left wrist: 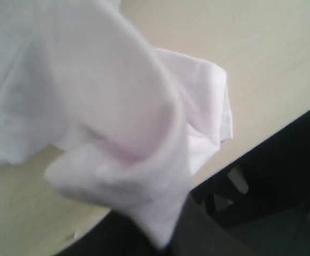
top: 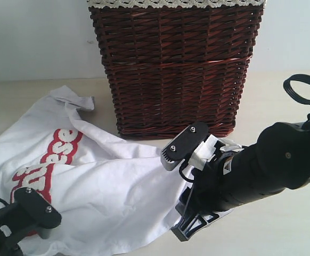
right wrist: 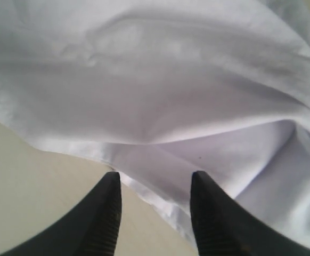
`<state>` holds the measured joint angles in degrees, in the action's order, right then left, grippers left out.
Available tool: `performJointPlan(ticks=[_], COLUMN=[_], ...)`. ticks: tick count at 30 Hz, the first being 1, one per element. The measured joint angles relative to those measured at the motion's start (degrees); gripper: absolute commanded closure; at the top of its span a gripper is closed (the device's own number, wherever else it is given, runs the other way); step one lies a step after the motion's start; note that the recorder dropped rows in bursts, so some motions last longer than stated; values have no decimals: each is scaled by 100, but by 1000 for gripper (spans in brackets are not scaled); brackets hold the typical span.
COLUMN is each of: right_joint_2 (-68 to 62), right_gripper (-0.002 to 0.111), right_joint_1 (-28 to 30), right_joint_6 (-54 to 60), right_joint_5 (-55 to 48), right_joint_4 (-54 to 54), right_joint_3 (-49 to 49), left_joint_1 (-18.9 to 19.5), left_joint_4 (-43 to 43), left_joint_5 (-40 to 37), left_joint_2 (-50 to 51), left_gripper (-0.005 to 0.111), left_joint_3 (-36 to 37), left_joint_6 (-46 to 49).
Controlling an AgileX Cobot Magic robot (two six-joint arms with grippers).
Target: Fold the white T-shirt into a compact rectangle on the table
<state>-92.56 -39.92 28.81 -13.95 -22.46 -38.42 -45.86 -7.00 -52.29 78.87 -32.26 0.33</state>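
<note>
Between the jaws of the right gripper [right wrist: 155, 178], which stand well apart, the gap holds the hem of the shirt [right wrist: 160, 96] on one side and bare table [right wrist: 32, 176] on the other. Straight ahead of these jaws the cloth lies in low, soft folds. Past one jaw the table lies open. Close ahead of the left gripper [top: 35, 209] hangs a bunched fold; beyond it the table lies bare to its edge.
</note>
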Motion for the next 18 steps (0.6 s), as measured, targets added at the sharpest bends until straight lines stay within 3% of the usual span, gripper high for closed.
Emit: performJointPlan(ticks=[3, 6, 11, 15, 18], right_joint_2=[0, 0, 0, 0, 0], right_gripper=[67, 67, 67, 67, 67], right_joint_1=[0, 0, 0, 0, 0], right_joint_6=[0, 0, 0, 0, 0], right_joint_5=[-10, -10, -10, -10, -10], right_joint_4=[0, 0, 0, 0, 0], right_joint_3=[0, 0, 0, 0, 0], left_joint_1=[0, 0, 0, -262, -569], left_joint_4=[390, 1318, 2783, 2696, 1687], left_joint_5=[-680, -1325, -1661, -1712, -1723], left_joint_2=[-1, -14, -209, -395, -399], left_gripper=[107, 107, 107, 107, 107], left_joint_3=[0, -35, -336, -529, -533], left_joint_6=[-125, -865, -1933, -1810, -1024])
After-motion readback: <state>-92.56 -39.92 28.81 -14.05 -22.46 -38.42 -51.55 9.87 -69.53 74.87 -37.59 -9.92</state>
